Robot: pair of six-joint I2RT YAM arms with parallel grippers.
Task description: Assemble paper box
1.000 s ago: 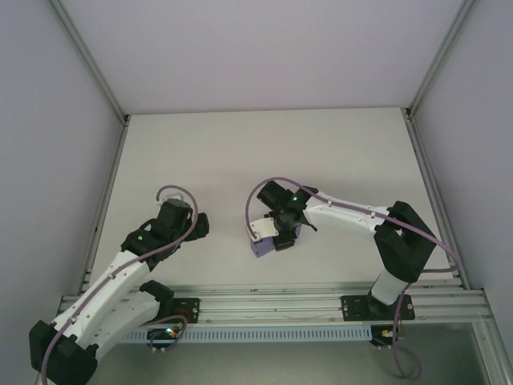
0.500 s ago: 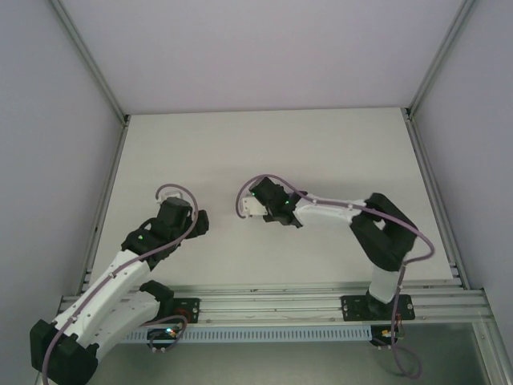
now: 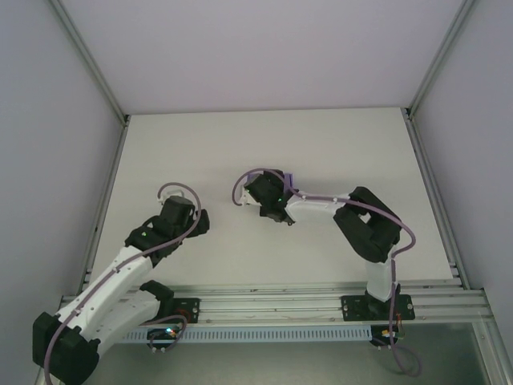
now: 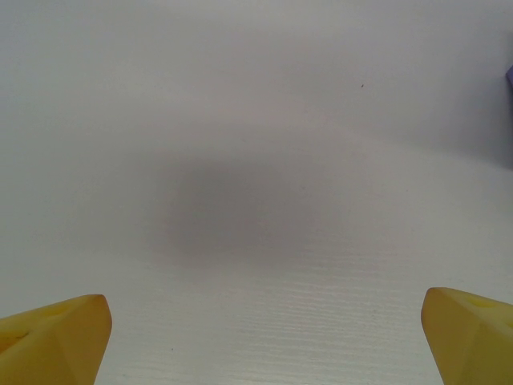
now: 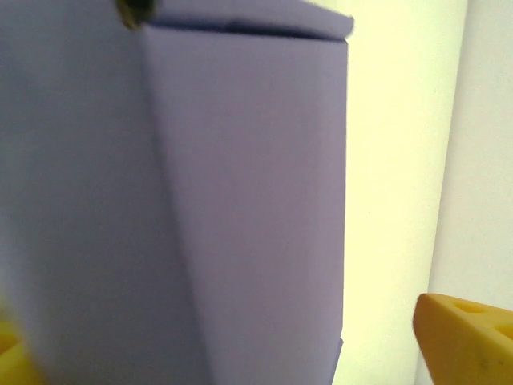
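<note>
Although the right gripper (image 3: 270, 202) straddles the paper box (image 5: 240, 200) in the middle of the surface (image 3: 337, 144), a gap shows on one side (spread, not clamped, I'd judge). The left gripper (image 4: 264, 345), wide apart and empty, sits near, the box lying to its right.

Soft, even light makes the flat white table (image 3: 321, 144) bright, with only faint shadows under the black-and-white robot arms (image 3: 116, 277). The left wrist view has a fuzzy grey shadow (image 4: 232, 212) mid-table and blurry yellow plastic fingertips (image 4: 56, 341). The lilac paper box (image 5: 240, 200) is too close, all blurred, beside a glaring pale strip (image 5: 393, 160).
</note>
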